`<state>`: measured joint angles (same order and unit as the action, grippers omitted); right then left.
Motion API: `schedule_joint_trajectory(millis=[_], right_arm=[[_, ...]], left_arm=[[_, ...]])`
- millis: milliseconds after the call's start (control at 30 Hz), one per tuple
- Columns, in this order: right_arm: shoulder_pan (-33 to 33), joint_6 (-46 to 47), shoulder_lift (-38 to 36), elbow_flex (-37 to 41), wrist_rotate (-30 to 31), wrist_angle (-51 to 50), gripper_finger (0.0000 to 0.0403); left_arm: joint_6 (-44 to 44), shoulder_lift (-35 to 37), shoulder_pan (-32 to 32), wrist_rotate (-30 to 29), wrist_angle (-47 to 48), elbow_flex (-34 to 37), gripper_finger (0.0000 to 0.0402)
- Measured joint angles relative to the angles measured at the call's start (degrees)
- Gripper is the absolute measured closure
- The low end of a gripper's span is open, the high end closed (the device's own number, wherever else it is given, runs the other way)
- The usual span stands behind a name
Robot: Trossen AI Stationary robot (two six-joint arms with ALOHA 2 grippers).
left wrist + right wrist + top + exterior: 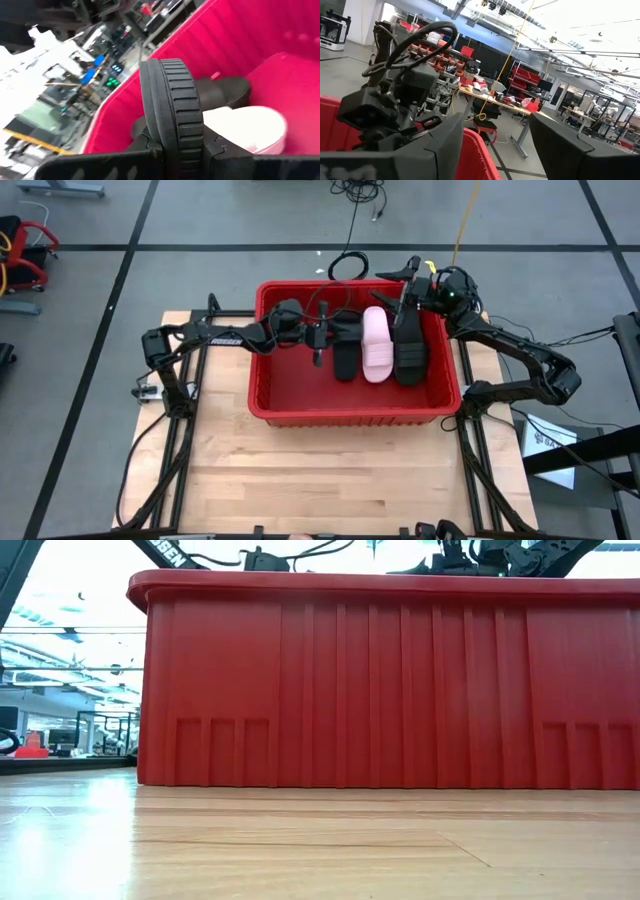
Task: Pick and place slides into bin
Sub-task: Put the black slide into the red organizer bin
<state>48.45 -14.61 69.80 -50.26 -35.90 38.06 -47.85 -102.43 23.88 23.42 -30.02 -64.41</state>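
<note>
Inside the bin (pixel 270 405), the left claw (pixel 318 338) is clamped on a black slide (pixel 172 115); the right claw (pixel 415 280) stands apart.

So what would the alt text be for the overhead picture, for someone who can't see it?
Seen from above, a red bin on a wooden table holds a pale pink slide between two black slides. The left gripper reaches in, shut on a black slide, and the open right gripper hovers over the bin's far rim.

"GEN" on an arm (pixel 170 552)
</note>
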Motion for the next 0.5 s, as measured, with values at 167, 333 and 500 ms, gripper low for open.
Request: schedule_joint_trajectory(millis=[167, 333, 500], right_arm=[[0.0, 0.2, 0.0, 0.0, -0.1, 0.0, 0.0187], [-0.1, 0.4, 0.0, 0.0, -0.2, -0.5, 0.0184], [-0.1, 0.6, 0.0, 0.0, -0.2, -0.7, 0.0187]], left_arm=[[-2.2, 0.1, 0.0, -2.9, 0.0, -0.3, 0.0363], [-2.5, 0.1, -0.1, -1.5, 2.4, -0.4, 0.0363], [-2.6, 0.1, -0.1, -0.9, 2.9, -0.5, 0.0363]])
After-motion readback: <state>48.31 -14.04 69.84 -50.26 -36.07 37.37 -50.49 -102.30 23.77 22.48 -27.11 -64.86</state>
